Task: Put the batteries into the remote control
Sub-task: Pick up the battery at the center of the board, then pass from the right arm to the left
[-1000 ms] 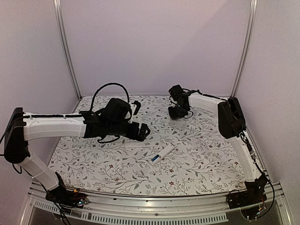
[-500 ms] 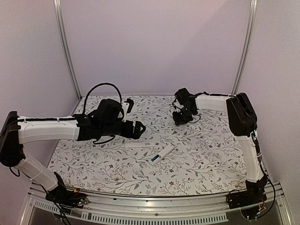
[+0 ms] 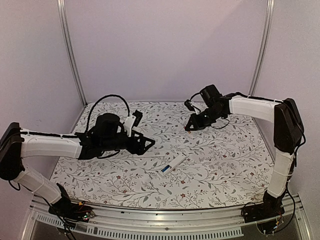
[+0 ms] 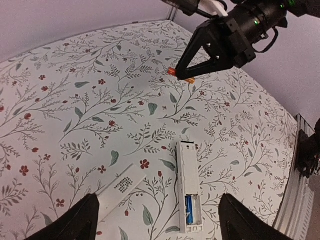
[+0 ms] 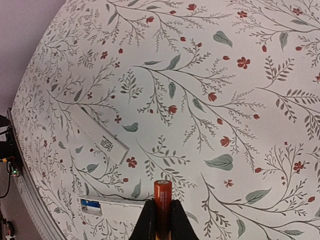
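The white remote control (image 3: 175,163) lies on the floral table with its recess open. The blue battery (image 3: 165,170) sits in that recess; remote (image 4: 188,172) and blue battery (image 4: 189,209) also show in the left wrist view. My right gripper (image 3: 192,128) is shut on the orange-red battery (image 5: 162,197), which it holds above the table, behind and to the right of the remote (image 5: 122,208). The battery's end sticks out past the fingertips. My left gripper (image 3: 148,144) is open and empty, hovering left of the remote.
A flat white battery cover (image 3: 148,155) lies on the table left of the remote, also in the left wrist view (image 4: 118,192) and the right wrist view (image 5: 99,136). Aluminium posts stand at the back corners; a rail runs along the front edge.
My right arm has swung its elbow out to the right, and its gripper has shifted slightly toward the remote with the orange-red battery. My left gripper has stayed almost in place.
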